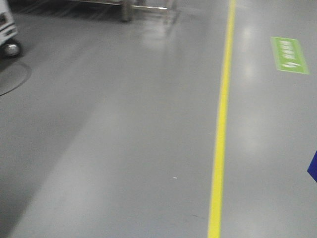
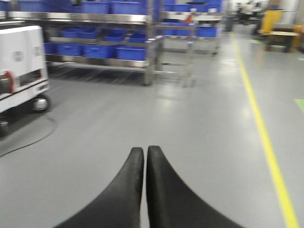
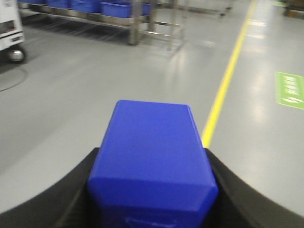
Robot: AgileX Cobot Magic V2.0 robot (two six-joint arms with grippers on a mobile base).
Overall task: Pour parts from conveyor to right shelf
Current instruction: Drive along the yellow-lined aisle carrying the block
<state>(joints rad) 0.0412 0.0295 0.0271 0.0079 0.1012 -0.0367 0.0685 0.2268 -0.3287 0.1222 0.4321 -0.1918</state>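
My right gripper (image 3: 151, 154) is shut on a blue plastic bin (image 3: 152, 156) and holds it above the grey floor; the bin's smooth outer side faces the camera and its contents are hidden. A blue corner of the bin (image 1: 312, 167) shows at the right edge of the front view. My left gripper (image 2: 145, 151) is shut and empty, its black fingers (image 2: 128, 185) pressed together over bare floor. A metal shelf (image 2: 99, 42) with several blue bins stands far ahead on the left. The conveyor is out of view.
A yellow floor line (image 1: 220, 129) runs away from me on the right, also in the left wrist view (image 2: 266, 142). A green floor marking (image 1: 289, 54) lies right of it. A white wheeled cart (image 2: 21, 71) stands at the left with a cable on the floor.
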